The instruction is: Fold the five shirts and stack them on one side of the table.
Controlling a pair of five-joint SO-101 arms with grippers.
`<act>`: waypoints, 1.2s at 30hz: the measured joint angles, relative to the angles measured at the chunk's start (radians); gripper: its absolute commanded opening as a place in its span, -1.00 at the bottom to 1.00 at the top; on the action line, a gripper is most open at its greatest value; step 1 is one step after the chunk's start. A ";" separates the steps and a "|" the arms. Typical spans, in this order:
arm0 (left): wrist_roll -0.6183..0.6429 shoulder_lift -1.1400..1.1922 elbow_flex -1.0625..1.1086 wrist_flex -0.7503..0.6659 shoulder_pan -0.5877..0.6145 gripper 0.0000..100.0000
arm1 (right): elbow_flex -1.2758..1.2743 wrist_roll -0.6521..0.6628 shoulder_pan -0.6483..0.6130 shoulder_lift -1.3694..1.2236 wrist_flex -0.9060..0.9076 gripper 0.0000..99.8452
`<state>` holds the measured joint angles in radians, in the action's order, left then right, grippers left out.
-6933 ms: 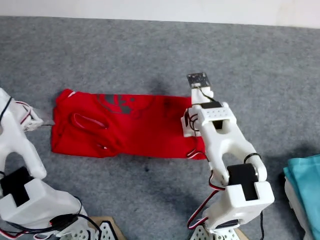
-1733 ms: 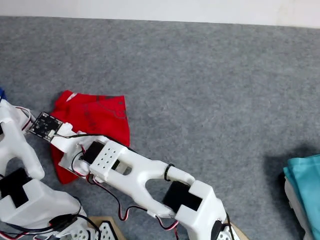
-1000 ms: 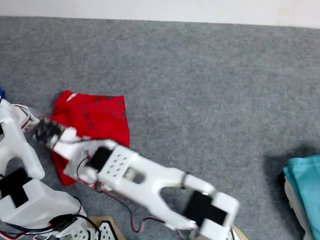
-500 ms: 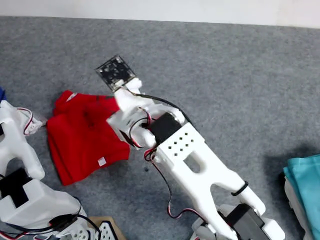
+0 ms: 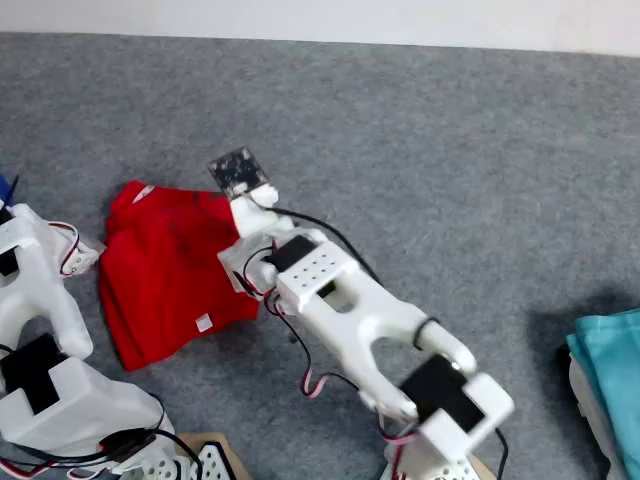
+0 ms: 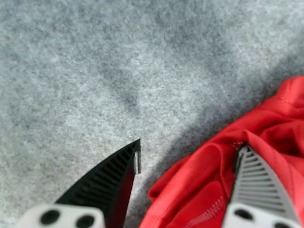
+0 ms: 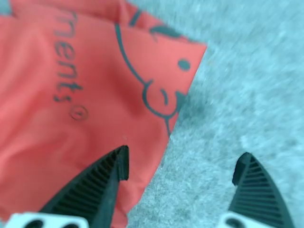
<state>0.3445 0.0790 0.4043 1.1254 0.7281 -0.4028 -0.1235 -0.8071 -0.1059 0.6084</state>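
lying folded on the grey bench (image 5: 450, 150), the red shirt (image 5: 165, 270) sits toward the left side in the high view, a rough rectangle set slightly askew, with a small white label (image 5: 203, 322) showing near its lower edge. faint dark print shows on its upper half.

the right arm stretches from the near edge diagonally across to the shirt's right border, its wrist camera board (image 5: 240, 175) just above the shirt's upper right corner. in the right wrist view the right tool (image 7: 184, 156) is spread wide with nothing in it: one dark ribbed finger (image 7: 111, 173) hangs over the red cloth with its printed drawing, the other over bare grey surface just beside the shirt's edge.

the left arm stands at the left border of the high view, next to the shirt's left side. the left wrist view shows the left tool (image 6: 190, 149) also parted and holding nothing, the black finger (image 6: 118, 175) over the bench and the grey finger over a rumpled red fold, so the shirt's edge lies between them.

well apart, at the far right edge of the high view, lies a folded teal garment (image 5: 610, 355).
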 measured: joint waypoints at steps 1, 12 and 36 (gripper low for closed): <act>0.000 0.000 0.000 -0.002 0.000 -0.37 | 0.015 -0.002 0.000 -0.034 -0.005 -0.31; 0.000 0.000 0.000 -0.003 -0.002 -0.37 | 0.230 -0.103 -0.020 -0.282 -0.009 -0.32; 0.000 0.000 0.118 -0.115 -0.041 -0.37 | 0.302 -0.077 0.169 -0.176 0.247 -0.99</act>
<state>0.3445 0.0790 0.5224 1.0104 0.6866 -0.1005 -0.2002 -0.6383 -0.2823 0.8554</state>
